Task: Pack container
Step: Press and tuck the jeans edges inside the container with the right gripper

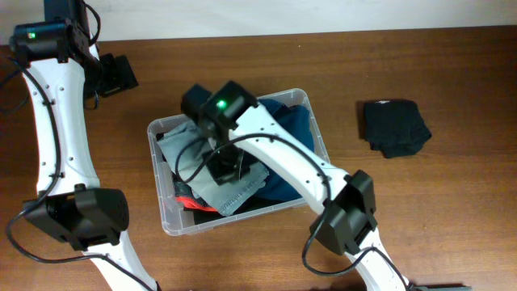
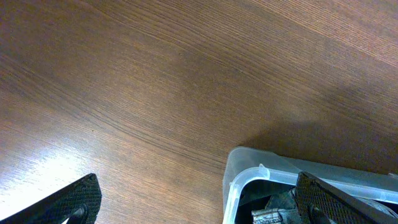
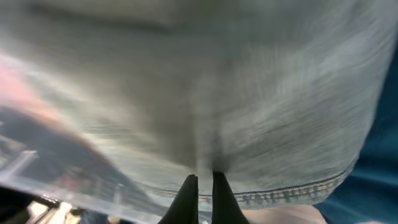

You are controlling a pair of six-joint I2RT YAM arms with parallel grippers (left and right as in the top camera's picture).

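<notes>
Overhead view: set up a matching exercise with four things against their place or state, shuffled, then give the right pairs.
Things:
1 black cloth
2 pale denim
3 left gripper
4 right gripper

Place or state:
A shut, down in the tub
B on the bare table, outside the tub
C open, above the table
D lying in the tub

Pairs: 1-B, 2-D, 3-C, 4-A

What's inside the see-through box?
Clothes fill the container: a grey denim piece on top, a blue garment beside it, a red scrap peeking out underneath. The right arm and the top layers hide whatever lies deeper.
</notes>
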